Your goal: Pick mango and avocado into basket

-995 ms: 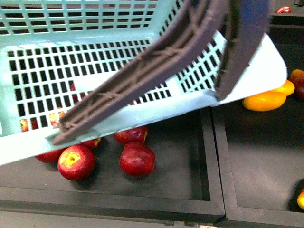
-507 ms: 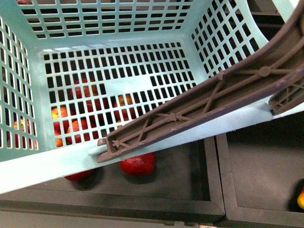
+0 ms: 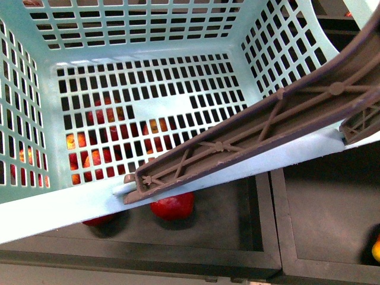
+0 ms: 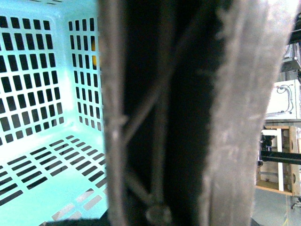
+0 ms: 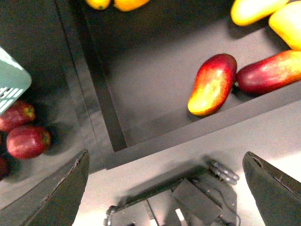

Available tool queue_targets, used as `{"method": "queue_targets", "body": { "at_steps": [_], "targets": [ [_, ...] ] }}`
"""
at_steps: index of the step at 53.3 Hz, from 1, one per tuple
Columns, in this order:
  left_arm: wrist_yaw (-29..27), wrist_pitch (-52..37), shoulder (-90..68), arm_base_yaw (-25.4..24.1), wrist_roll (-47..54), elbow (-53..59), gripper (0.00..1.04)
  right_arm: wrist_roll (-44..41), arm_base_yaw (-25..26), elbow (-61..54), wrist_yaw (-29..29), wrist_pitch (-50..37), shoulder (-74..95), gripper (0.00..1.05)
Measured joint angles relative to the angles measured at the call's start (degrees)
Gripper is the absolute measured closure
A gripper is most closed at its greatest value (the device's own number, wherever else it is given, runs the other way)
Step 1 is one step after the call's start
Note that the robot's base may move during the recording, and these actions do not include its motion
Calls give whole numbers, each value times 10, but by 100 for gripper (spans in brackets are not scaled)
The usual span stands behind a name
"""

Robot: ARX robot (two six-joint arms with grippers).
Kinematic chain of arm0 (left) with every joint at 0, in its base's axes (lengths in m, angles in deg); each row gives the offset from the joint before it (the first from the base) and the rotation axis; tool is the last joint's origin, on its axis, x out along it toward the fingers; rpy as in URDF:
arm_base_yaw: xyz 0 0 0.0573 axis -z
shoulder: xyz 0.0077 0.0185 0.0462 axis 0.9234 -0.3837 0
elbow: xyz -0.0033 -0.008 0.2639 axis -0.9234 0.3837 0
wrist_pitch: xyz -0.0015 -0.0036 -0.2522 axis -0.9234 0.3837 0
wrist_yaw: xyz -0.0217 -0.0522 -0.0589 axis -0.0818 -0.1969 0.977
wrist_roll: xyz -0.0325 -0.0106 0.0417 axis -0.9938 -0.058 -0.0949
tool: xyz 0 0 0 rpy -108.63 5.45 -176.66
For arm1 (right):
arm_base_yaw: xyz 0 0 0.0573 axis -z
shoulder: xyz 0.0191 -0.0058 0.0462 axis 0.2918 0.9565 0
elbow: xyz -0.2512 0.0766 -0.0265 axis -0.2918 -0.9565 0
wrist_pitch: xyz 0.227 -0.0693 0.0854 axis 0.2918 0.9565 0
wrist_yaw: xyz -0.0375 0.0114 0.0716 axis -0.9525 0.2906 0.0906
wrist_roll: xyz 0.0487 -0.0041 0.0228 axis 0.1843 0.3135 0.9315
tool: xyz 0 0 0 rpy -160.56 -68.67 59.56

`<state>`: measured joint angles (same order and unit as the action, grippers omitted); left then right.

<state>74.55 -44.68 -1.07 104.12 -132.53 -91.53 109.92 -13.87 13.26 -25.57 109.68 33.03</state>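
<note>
The teal slotted basket [image 3: 279, 47] hangs close in the front view, its bare floor facing me, and a brown trussed handle [image 3: 267, 127] crosses its near rim. In the left wrist view that handle [image 4: 235, 117] fills the picture beside the basket's inner wall [image 4: 37, 94]. My left gripper is shut on the basket, but its fingers are hidden. My right gripper [image 5: 169, 188] is open over a grey ledge in front of the right bin. A yellow-orange mango [image 5: 128, 4] shows at the bin's far end, cut off by the picture edge. The avocado is out of view.
Red apples [image 3: 172, 206] lie in the left black bin under the basket. The right bin [image 5: 155, 61] holds a red-and-yellow mango [image 5: 212, 84], a dark red one [image 5: 270, 73] and yellow fruits [image 5: 254, 10]. A black divider [image 5: 96, 94] separates the bins.
The basket has swung from a tilted pose to show its open inside and now covers the yellow-orange fruit in the right bin. It has barely shifted over the last half second.
</note>
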Motion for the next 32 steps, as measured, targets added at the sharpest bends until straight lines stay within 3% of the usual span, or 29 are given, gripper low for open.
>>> {"method": "queue_targets", "body": {
  "at_steps": [9,16,26,32],
  "targets": [
    [-3,0,0,-1,-1,0,91,6,84,10,16,-96,95,9],
    [-3,0,0,-1,-3,0,91,6,160,57,12,-254,304,9],
    [-2,0,0,-1,-3,0,91,13,200,148,-38,-387,516,9],
    [-1,0,0,0,-3,0,91,49,219,240,-49,-407,668,9]
  ]
}}
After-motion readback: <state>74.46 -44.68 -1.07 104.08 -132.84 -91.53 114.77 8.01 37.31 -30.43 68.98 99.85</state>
